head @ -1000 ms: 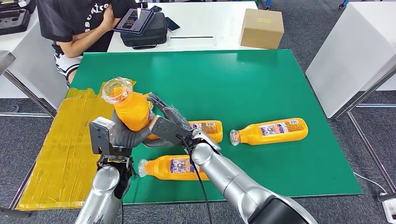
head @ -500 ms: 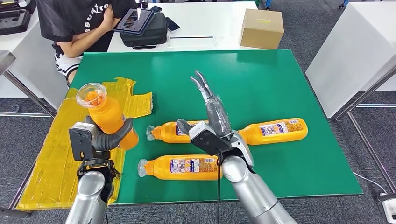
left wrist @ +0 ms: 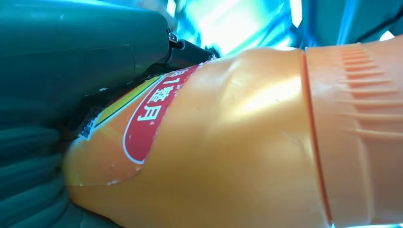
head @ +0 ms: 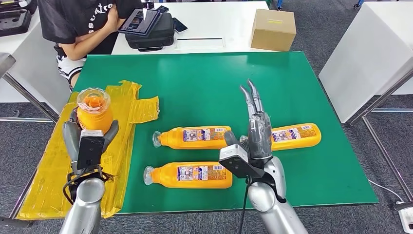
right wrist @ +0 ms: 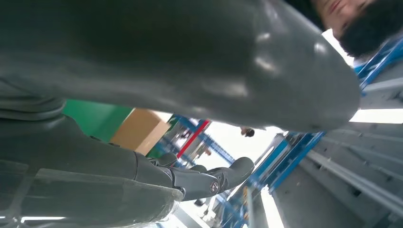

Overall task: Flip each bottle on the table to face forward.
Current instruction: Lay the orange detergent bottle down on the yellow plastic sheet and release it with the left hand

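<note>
right hand (head: 258, 131) over bottles (head: 195, 137)

Glossy orange plastic on the held bottle (head: 94, 114), ribbed at the neck, clear shiny cap on top, slick paper label with red and yellow print. Gripped by the left hand (head: 90, 137), matt grey, rubbery ribbed cover. Beneath that bottle, crinkled shiny yellow tape sheet (head: 58, 165). Right of the sheet, smooth matt green table top (head: 209, 83) carrying three lying bottles (head: 195, 137), same glossy plastic, printed labels. Raised right hand (head: 255, 129): dark satin fingers, brushed silver metal arm. Behind the table, matt brown cardboard box (head: 273, 29).
</note>
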You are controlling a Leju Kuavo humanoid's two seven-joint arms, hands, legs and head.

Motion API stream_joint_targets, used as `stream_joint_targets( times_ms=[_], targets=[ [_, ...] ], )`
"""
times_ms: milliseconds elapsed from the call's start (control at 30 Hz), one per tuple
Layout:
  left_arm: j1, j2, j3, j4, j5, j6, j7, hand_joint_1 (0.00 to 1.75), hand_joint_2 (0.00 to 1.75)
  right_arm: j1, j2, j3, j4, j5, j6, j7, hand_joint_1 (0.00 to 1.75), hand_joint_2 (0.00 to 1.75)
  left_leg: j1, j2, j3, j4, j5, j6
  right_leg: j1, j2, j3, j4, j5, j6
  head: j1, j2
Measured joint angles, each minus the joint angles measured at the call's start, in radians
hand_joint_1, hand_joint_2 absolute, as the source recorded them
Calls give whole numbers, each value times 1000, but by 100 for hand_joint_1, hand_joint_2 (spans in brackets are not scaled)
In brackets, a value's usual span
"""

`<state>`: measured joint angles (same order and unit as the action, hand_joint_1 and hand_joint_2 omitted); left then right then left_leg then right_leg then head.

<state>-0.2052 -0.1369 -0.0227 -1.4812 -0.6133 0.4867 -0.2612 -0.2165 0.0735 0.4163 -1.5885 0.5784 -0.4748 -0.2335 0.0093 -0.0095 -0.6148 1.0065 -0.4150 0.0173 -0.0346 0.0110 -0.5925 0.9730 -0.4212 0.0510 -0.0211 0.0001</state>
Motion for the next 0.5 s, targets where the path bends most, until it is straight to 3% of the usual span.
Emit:
stream_joint_targets(
  times_ms=[233,500],
  targets=[
    [-79,66,43,134,-397,146,73,175,175,98,-40,-54,-88,9,-40,-7,0,0,0,1,0,0,0,0,0,0,0,0,0,-1,0,0],
    [-189,144,-12,376,-625,167,99,175,175,157,-75,-68,-111,-11,-34,-40,0,0,0,1,1,0,1,0,0,0,1,0,1,0,0,0]
  ],
)
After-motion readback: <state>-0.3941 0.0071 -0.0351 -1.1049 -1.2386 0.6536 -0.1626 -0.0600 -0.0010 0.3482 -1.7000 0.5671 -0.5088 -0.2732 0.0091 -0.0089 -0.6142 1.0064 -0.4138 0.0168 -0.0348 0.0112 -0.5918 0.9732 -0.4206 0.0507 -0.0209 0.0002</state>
